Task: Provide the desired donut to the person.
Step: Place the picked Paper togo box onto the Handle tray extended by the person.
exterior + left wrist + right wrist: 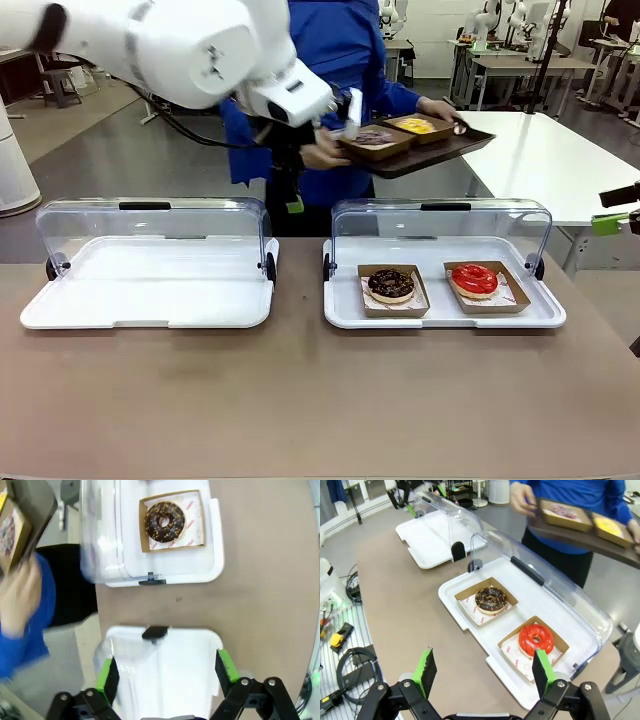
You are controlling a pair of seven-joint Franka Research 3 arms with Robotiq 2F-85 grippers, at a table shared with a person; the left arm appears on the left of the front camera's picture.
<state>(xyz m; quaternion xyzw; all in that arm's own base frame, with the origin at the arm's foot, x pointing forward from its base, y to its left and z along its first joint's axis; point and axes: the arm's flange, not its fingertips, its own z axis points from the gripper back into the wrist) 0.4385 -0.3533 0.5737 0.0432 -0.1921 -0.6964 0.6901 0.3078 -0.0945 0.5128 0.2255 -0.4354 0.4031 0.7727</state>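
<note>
Near edge of the brown table [300, 400]: bare, nothing set down. Mid-table, two white display trays, clear lids up. The left tray [150, 290] holds nothing. The right tray [440, 315] holds two donuts in cardboard boats: a chocolate sprinkled donut [391, 285] on its left, a red-glazed donut [474, 279] on its right.

Left gripper [167, 672], from its own wrist camera: fingers spread wide, nothing between them, hanging above the empty tray's hinge end. In the front view that arm is raised high, up near the person.

Right gripper [482, 672]: fingers likewise parted and empty, held off the table's right end, looking over both donuts.

Far side: the person [340, 60] in blue holds a dark serving tray [425, 150] carrying two boats, one with a pinkish-brown donut [374, 138], one with a yellow donut [417, 126].

Progress, as judged: two donuts appear already delivered. Whether another is wanted can't be read here; no gesture shows.
</note>
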